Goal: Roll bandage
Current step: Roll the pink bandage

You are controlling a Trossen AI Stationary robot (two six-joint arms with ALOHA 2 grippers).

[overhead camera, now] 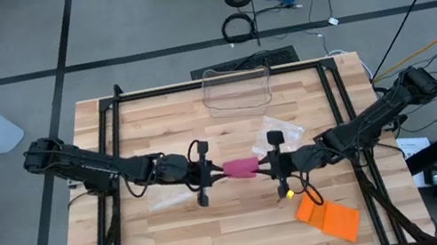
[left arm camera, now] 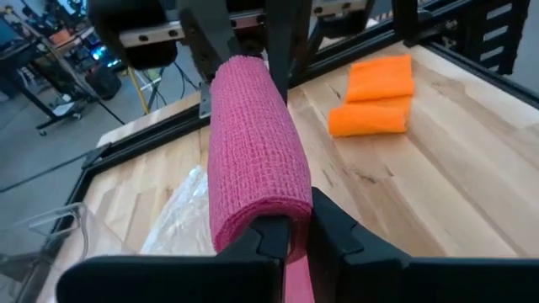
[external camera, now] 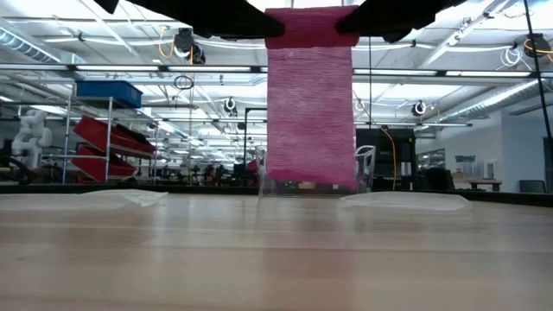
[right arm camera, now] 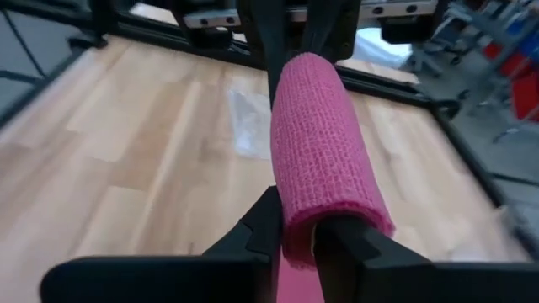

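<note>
The pink bandage (overhead camera: 241, 168) hangs above the bench (overhead camera: 221, 239) middle, stretched between both arms. The left gripper (left arm camera: 286, 244) fingers pinch one end of its roll; the right gripper (right arm camera: 299, 240) fingers pinch the other, nearly closed.

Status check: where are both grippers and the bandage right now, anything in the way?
Left gripper and right gripper each pinch one end of the pink bandage roll, held above mid-table. Loose tail hangs down. Orange bandage off to the side, clear.
</note>
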